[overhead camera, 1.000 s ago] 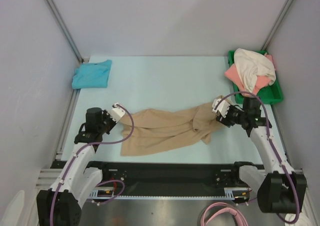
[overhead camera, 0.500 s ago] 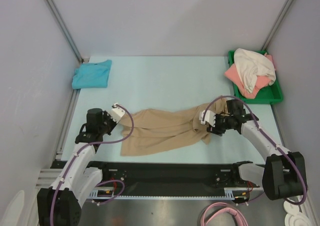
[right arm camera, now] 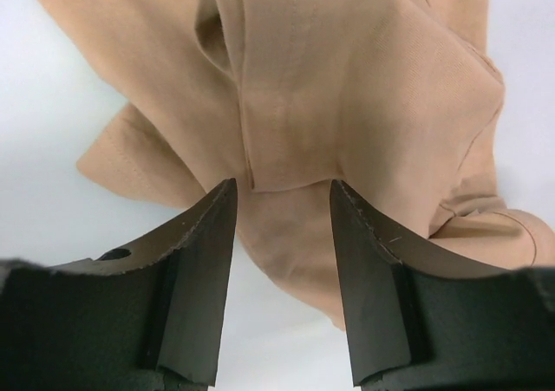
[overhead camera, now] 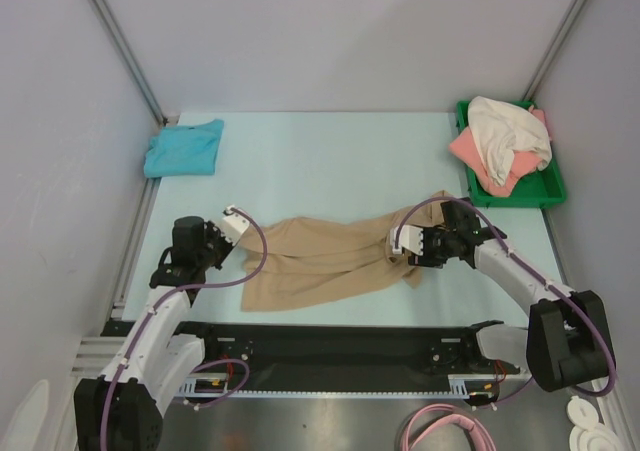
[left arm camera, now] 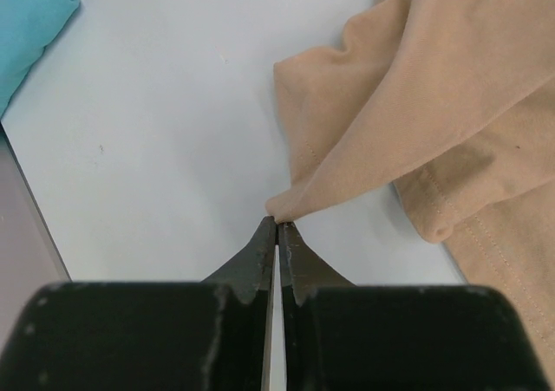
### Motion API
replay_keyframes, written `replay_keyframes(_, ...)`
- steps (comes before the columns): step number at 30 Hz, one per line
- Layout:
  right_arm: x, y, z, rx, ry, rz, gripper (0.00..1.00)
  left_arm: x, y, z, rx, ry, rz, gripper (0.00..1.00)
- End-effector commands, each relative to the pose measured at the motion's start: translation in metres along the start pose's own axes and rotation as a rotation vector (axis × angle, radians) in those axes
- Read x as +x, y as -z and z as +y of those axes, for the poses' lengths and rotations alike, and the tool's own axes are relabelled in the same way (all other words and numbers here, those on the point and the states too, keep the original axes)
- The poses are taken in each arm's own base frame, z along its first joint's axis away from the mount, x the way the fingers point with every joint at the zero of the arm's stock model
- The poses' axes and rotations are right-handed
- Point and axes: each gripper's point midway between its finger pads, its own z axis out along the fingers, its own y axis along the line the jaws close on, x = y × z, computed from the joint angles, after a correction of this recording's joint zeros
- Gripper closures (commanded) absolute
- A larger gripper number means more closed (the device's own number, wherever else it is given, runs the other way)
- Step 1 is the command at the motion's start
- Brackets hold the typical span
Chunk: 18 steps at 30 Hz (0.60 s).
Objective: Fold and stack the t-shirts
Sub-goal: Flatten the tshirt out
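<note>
The tan t-shirt [overhead camera: 320,261] lies crumpled lengthwise across the near middle of the table. My left gripper [overhead camera: 250,239] is at the shirt's left end. In the left wrist view it [left arm camera: 278,224] is shut, with a corner of the tan t-shirt [left arm camera: 434,105] pinched at its very tips. My right gripper [overhead camera: 397,249] is low over the shirt's right end. In the right wrist view it [right arm camera: 282,187] is open, and a hemmed fold of the tan t-shirt [right arm camera: 347,87] lies between its jaws. A folded teal t-shirt [overhead camera: 184,148] lies at the far left.
A green tray [overhead camera: 545,196] at the far right holds a cream-white t-shirt [overhead camera: 505,136] lying over a coral-pink one [overhead camera: 470,151]. The teal t-shirt's edge [left arm camera: 26,27] shows in the left wrist view. Grey walls close in the table on both sides.
My right arm has swung left and come down over the right end of the tan t-shirt. My left gripper has stayed at the shirt's left corner.
</note>
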Motion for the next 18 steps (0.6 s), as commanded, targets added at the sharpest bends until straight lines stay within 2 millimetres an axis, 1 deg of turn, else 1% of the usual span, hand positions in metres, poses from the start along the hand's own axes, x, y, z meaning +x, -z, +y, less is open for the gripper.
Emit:
replay_keyframes(1, 0.003, -0.001, -0.013, 0.044, 0.033, 0.023, 0.49, -0.008, 0.000, 0.001, -0.005, 0.020, -0.044, 0.94)
replay_keyframes(6, 0.005, -0.002, -0.017, 0.053, 0.031, 0.032, 0.49, -0.008, -0.001, 0.001, -0.006, 0.021, -0.043, 0.94)
replay_keyframes(14, 0.007, -0.008, -0.005, -0.009, 0.016, 0.050, 0.49, -0.008, -0.001, 0.002, -0.011, 0.022, -0.045, 0.93)
replay_keyframes(18, 0.006, -0.010, -0.004, -0.008, 0.021, 0.046, 0.51, -0.008, -0.001, 0.003, -0.013, 0.023, -0.045, 0.93)
